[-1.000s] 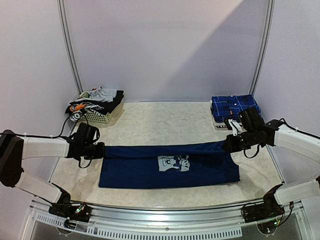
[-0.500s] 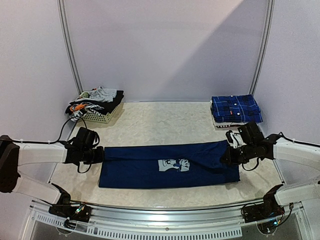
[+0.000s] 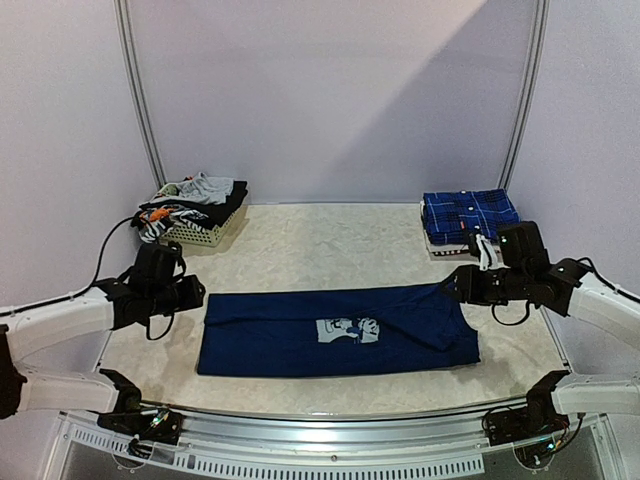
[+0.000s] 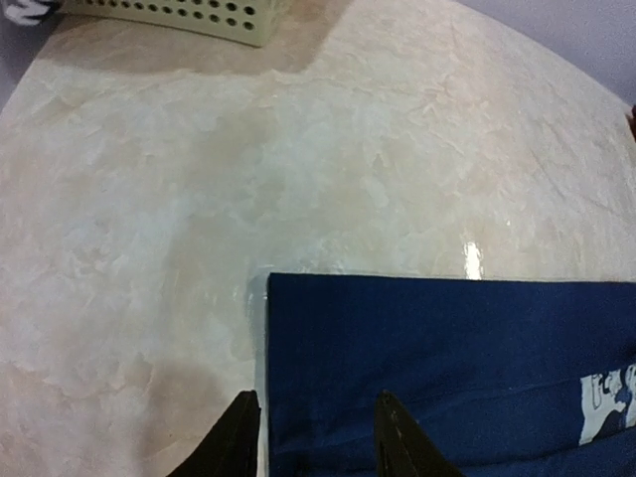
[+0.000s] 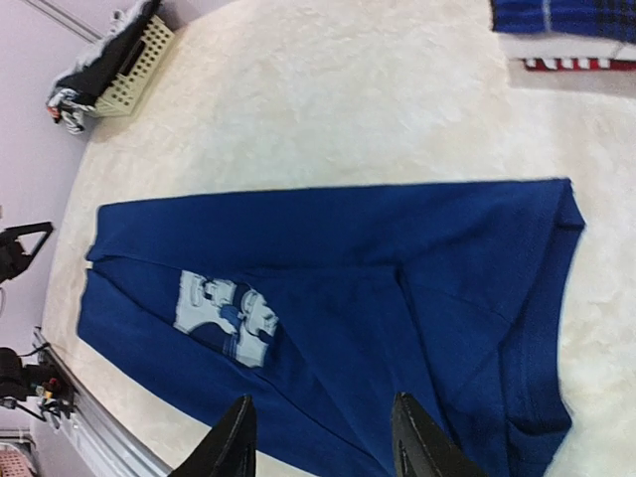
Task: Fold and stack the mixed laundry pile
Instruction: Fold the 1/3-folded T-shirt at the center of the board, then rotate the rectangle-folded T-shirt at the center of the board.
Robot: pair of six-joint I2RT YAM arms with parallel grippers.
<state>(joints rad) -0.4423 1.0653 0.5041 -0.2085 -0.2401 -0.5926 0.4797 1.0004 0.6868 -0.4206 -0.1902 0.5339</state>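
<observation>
At the far left corner of the tabletop (image 3: 320, 235), a white slatted basket (image 3: 200, 235) holds the unsorted heap of garments (image 3: 195, 198): grey, black and orange-white pieces that spill over its rim. Nearer the front, the left fingers (image 3: 193, 296) hover low at the left end of the navy T-shirt (image 3: 300, 335). They stand apart with nothing clamped between them. In the left wrist view, one finger is over bare tabletop and the other over the cloth's edge.

The T-shirt lies flat in a long folded band across the middle of the tabletop, and its pale cartoon print (image 3: 347, 329) faces up near the centre. A loose diagonal flap lies at its right end. The right fingers (image 3: 452, 288) hang over that end, also spread and holding nothing. Behind them, at the far right, the blue-and-black plaid shirt (image 3: 470, 213) sits folded on top of a white-and-red piece (image 3: 447, 250).
</observation>
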